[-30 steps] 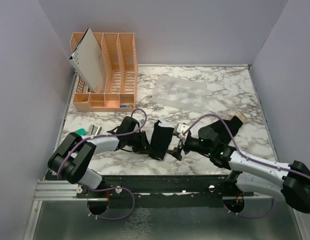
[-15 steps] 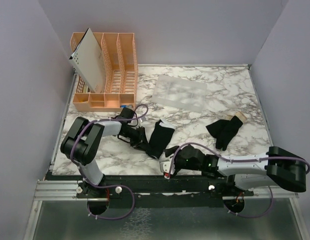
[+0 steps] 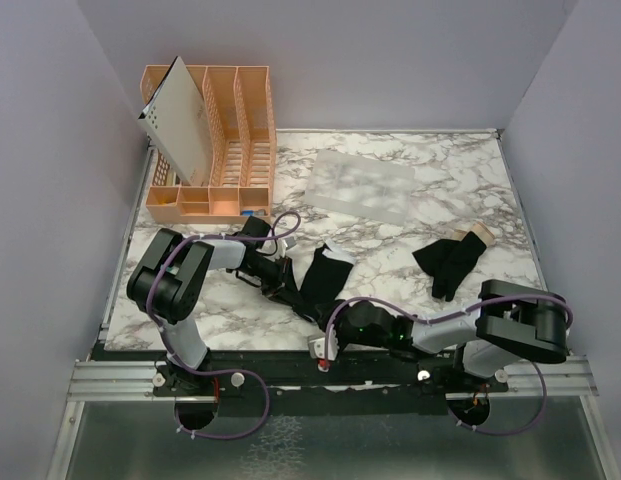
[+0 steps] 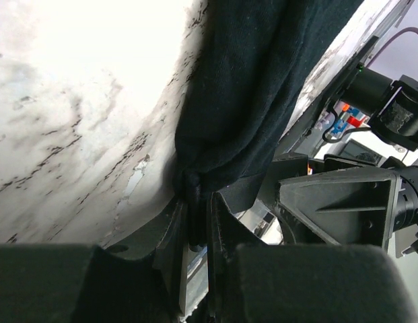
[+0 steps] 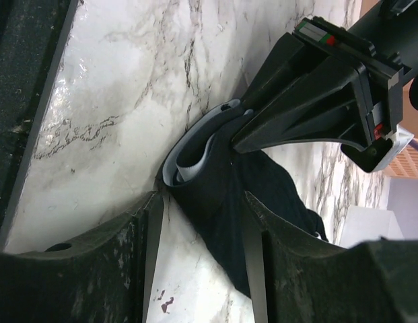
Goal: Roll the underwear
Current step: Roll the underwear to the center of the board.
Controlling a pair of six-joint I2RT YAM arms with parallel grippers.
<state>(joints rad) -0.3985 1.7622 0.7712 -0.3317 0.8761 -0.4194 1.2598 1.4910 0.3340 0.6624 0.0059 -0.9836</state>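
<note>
One black underwear (image 3: 325, 272) lies left of centre on the marble table (image 3: 430, 200), its near end curled over a grey band (image 5: 195, 145). My left gripper (image 3: 290, 287) is shut on a bunched edge of that underwear (image 4: 249, 87), with fabric pinched between the fingers (image 4: 195, 215). My right gripper (image 3: 325, 318) reaches in low from the near edge. Its jaws are open and straddle the curled end (image 5: 200, 202), with marble still showing beside the left finger (image 5: 149, 225). A second black underwear (image 3: 450, 262) with a tan band (image 3: 477, 235) lies at the right, untouched.
An orange rack (image 3: 225, 150) holding a white perforated panel (image 3: 180, 115) stands at the back left. A translucent plastic sheet (image 3: 362, 187) lies at the back centre. Purple walls close in both sides, and the metal rail (image 3: 120, 380) runs along the near edge.
My right arm has swung down and left to the near edge, and its jaws have narrowed round the underwear's near end. The left arm has kept its hand almost in place, and its gripper still holds the fabric.
</note>
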